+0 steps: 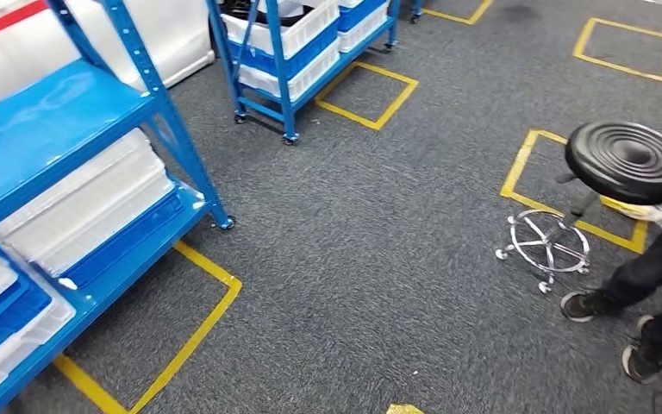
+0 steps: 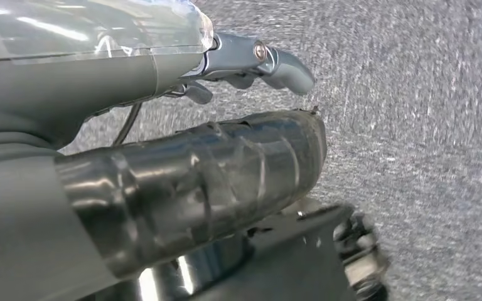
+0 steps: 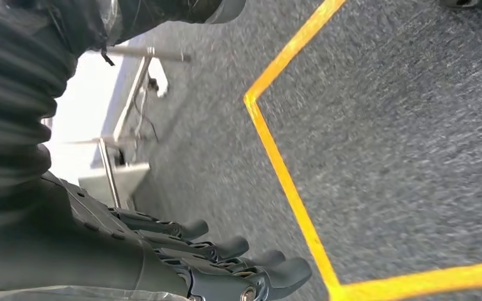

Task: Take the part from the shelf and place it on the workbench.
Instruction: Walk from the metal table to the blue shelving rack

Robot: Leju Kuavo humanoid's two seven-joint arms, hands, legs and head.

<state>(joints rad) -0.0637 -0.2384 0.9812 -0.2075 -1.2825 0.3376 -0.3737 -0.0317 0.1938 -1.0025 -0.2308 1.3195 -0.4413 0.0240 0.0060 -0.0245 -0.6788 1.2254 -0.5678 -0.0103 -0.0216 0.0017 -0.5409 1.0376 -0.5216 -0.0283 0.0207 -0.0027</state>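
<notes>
The blue shelf (image 1: pixel 69 121) stands at the left of the head view, with white and blue bins (image 1: pixel 86 216) stacked on its lower level. I cannot make out a part in them. My left hand (image 2: pixel 226 106) hangs over grey carpet, its thick wrapped thumb and its fingers (image 2: pixel 276 63) apart with only floor between them. My right hand (image 3: pixel 213 263) also hangs over the carpet, its dark fingers (image 3: pixel 226 248) held straight side by side and holding nothing.
A second blue wheeled rack (image 1: pixel 297 52) with white bins stands at the back. A black round stool (image 1: pixel 625 159) on a chrome base is at the right, with a person's dark legs and shoes (image 1: pixel 638 302) beside it. Yellow tape squares (image 1: pixel 371 90) mark the carpet.
</notes>
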